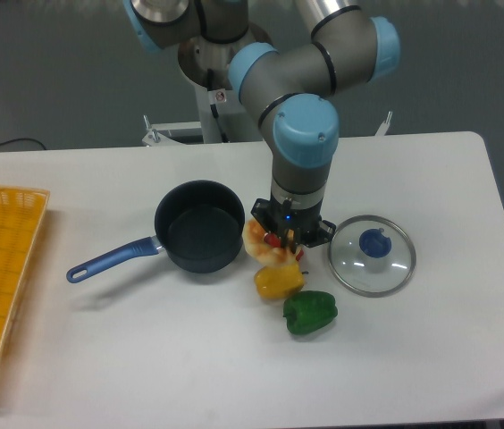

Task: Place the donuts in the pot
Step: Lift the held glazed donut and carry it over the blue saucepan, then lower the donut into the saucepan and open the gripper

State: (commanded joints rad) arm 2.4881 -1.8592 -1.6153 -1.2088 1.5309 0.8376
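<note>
The donut (259,241) sits just right of the pot (200,225), orange-tan with pale patches, partly covered by the gripper (281,243) that comes down onto it from above. It is outside the pot, close to its right rim — whether it rests on the table or is lifted off it cannot be told from this view. The fingers are mostly hidden behind the gripper body and the donut; they seem to be at the donut, but whether they are clamped on it or merely around it is not clear.

The pot is round and dark, standing upright with nothing visible inside, its blue handle (113,260) running out to the lower left.

Directly below the donut lies a yellow pepper (279,281). A green pepper (310,312) lies just below and right of the yellow one. To the right of the gripper a round glass lid (372,255) with a blue knob lies flat on the table, its rim close to the gripper's black base.

At the far left edge a yellow basket (2,268) rests on the table, cut off by the frame. The arm (306,134) — grey with light blue joints — drops vertically to the gripper from the upper middle.
</note>
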